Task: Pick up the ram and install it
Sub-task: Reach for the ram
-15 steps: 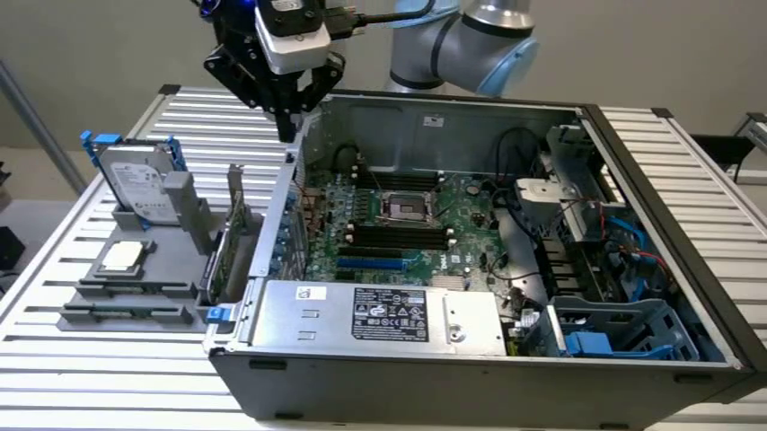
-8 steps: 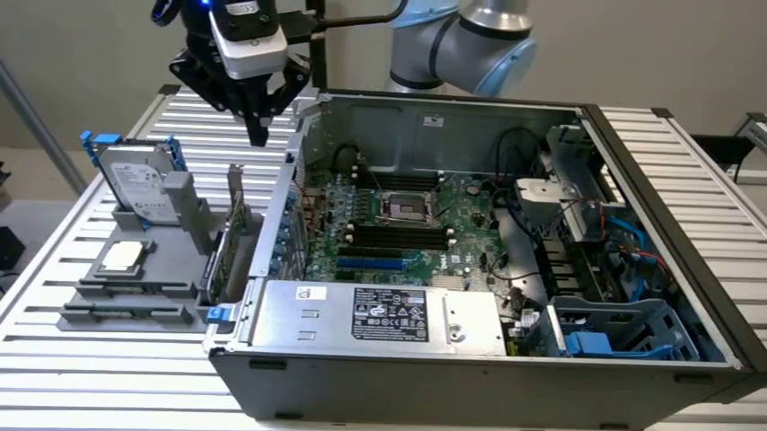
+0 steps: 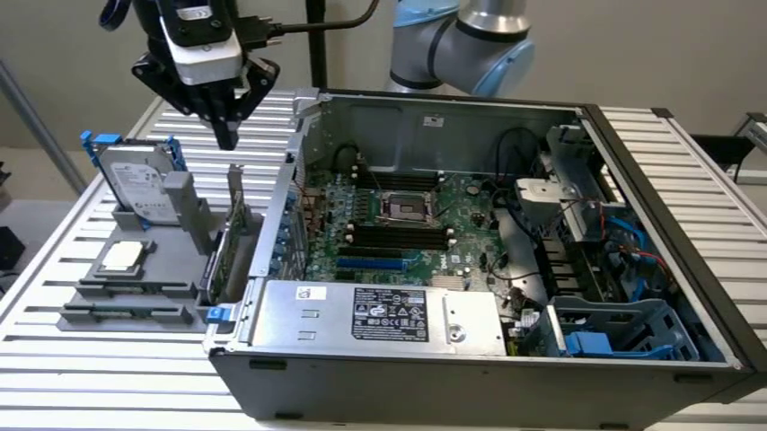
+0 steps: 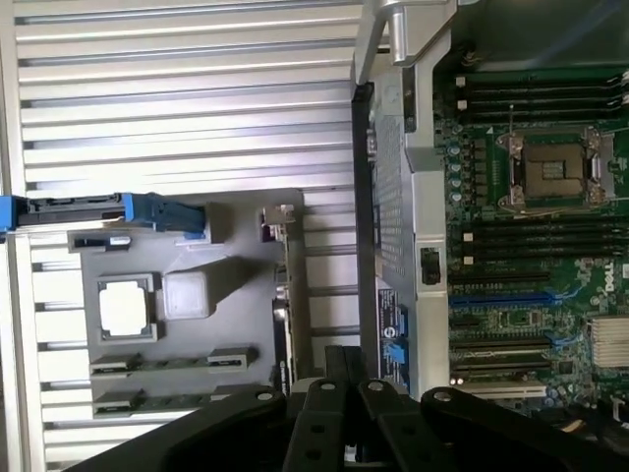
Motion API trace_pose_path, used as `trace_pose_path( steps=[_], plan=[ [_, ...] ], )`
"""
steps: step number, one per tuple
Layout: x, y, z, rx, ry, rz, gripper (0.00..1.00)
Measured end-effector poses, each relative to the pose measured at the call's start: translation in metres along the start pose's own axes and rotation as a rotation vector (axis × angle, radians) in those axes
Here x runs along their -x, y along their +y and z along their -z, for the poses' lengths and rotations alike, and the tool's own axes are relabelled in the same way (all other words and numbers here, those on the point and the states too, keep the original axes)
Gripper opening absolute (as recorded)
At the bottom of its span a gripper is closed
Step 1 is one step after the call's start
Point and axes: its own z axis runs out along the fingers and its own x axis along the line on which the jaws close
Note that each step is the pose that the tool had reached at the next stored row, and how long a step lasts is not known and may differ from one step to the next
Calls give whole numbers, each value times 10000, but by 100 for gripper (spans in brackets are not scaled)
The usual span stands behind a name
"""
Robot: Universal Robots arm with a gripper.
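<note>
Exterior view: pincer (image 3: pixel 225 135) closed, empty; ram (image 3: pixel 126 312) lies well below it, and descending unopened could knock the stick aside.

Cannot read the power supply label (image 3: pixel 390 315). Cannot make out chips on the ram (image 3: pixel 127 313), sunk low in its grey holder (image 3: pixel 90 289). Lose the arm (image 3: pixel 480 40) past the exterior view's upper edge.

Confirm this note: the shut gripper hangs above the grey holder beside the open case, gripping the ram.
Not quite. The shut gripper hangs above the grey holder beside the open case, but empty; the exterior view shows the ram lying in the holder.
</note>
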Motion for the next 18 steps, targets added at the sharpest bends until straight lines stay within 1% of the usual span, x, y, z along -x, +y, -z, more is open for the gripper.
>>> trace_pose_path(
  steps=[9,15,16,18],
  plan=[
    [-300,-85,-23,-17,185,-9,11],
    [-480,-135,-39,-43,357,-17,11],
    [-507,-144,-41,-49,375,-17,11],
    [-555,-166,-47,-62,390,-18,11]
  ],
)
